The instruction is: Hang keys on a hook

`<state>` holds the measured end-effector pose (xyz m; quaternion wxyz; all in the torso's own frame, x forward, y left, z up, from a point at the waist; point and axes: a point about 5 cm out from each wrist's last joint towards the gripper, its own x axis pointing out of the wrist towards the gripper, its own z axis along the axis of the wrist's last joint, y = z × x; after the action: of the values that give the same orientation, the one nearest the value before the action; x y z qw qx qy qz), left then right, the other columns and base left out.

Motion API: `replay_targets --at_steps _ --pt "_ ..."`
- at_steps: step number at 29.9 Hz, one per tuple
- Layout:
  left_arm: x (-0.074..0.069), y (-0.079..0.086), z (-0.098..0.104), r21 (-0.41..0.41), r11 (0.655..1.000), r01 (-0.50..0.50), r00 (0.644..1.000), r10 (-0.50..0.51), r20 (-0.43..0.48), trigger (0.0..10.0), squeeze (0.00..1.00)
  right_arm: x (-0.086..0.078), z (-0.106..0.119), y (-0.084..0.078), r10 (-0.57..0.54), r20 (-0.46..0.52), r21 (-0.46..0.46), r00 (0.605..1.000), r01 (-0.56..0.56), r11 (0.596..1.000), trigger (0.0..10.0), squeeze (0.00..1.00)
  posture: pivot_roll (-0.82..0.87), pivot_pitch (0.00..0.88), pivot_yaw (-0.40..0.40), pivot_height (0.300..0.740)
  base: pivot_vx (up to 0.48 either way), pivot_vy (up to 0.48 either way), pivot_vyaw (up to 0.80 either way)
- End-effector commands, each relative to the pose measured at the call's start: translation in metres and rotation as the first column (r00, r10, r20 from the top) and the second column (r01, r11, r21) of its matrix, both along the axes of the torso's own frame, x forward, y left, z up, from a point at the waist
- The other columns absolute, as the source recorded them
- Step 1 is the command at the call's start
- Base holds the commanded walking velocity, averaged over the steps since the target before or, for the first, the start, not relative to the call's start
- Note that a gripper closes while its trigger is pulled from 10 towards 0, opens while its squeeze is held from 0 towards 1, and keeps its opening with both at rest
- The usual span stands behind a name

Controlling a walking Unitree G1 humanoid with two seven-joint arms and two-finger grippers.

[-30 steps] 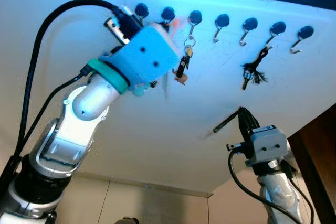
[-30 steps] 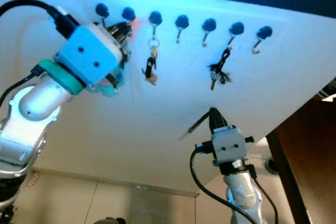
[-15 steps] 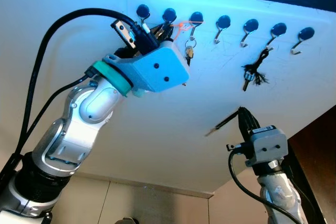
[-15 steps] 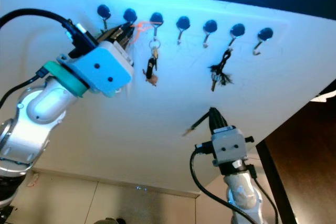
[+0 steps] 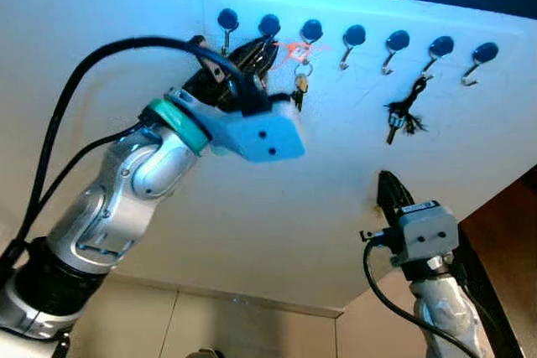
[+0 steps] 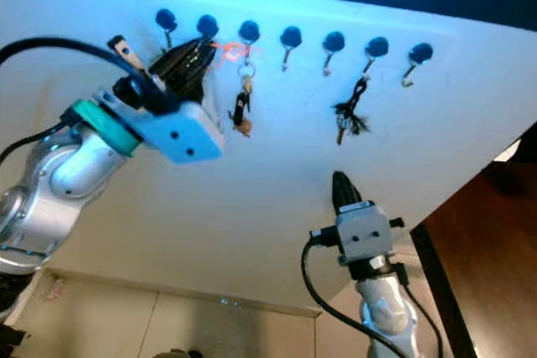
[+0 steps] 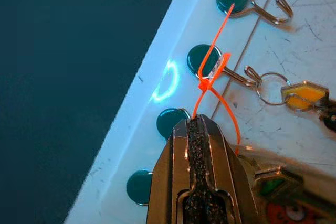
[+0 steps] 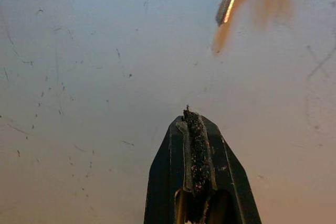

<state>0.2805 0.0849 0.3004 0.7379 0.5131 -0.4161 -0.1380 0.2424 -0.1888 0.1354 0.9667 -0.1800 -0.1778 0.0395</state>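
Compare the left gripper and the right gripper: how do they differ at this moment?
The left gripper is raised to the row of hooks, while the right gripper sits lower, before bare white wall. The left gripper is shut on an orange loop with keys beside its fingers; the right gripper is shut on nothing. Both have two black fingers pressed together.

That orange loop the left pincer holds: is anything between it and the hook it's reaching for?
Nothing visible blocks it. The left pincer grips the orange loop, which already lies across a hook. That hook also carries a ring with a yellow-headed key, hanging beside the loop.
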Motion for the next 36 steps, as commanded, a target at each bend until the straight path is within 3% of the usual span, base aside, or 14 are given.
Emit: replay_targets --at_steps 1,6,13,19,24,30,33,36 --pt "-0.005 -0.011 -0.012 0.058 0.997 0.052 0.999 -0.052 -0.007 10.0 0.00 -0.002 -0.002 -0.001 -0.012 -0.011 0.003 1.000 0.012 1.000 10.0 0.00 0.03 0.000 0.053 0.740 0.000 0.000 0.00" --pt "-0.005 -0.012 -0.012 0.062 0.996 0.059 0.998 -0.059 0.002 10.0 0.00 -0.001 -0.002 -0.001 -0.011 -0.012 0.005 1.000 0.011 1.000 10.0 0.00 0.03 0.000 0.052 0.740 0.000 0.000 0.00" --pt "-0.007 -0.016 -0.007 0.007 0.995 0.099 0.995 -0.099 0.021 10.0 0.00 -0.002 -0.001 -0.001 -0.012 -0.008 0.000 1.000 0.012 1.000 10.0 0.00 0.02 0.000 0.048 0.740 0.000 0.000 0.00" --pt "-0.007 0.004 -0.026 0.091 0.996 0.022 0.999 -0.019 -0.037 10.0 0.00 -0.001 -0.001 -0.004 -0.016 -0.010 -0.007 1.000 0.015 1.000 10.0 0.00 0.02 0.000 0.041 0.740 0.000 0.000 0.00" --pt "-0.007 0.005 -0.029 0.099 0.995 0.022 0.999 -0.018 -0.044 10.0 0.00 0.000 -0.001 -0.004 -0.014 -0.010 -0.008 1.000 0.014 1.000 10.0 0.00 0.03 0.000 0.041 0.740 0.000 0.000 0.00" --pt "-0.002 -0.008 -0.021 0.026 0.999 0.037 0.999 -0.036 -0.029 10.0 0.00 0.000 0.000 -0.003 -0.013 -0.007 -0.009 1.000 0.013 1.000 10.0 0.00 0.02 0.000 0.044 0.740 0.000 0.000 0.00" --pt "0.000 -0.005 -0.018 -0.001 1.000 0.023 0.999 -0.023 -0.027 10.0 0.00 0.000 0.000 -0.004 -0.015 -0.007 -0.010 1.000 0.015 1.000 10.0 0.00 0.02 0.000 0.044 0.740 0.000 0.000 0.00" --pt "-0.001 0.010 -0.011 -0.073 0.997 -0.028 1.000 0.027 -0.006 10.0 0.00 0.000 -0.001 -0.004 -0.015 -0.010 -0.009 1.000 0.015 1.000 10.0 0.00 0.02 0.000 0.044 0.740 0.000 0.000 0.00"
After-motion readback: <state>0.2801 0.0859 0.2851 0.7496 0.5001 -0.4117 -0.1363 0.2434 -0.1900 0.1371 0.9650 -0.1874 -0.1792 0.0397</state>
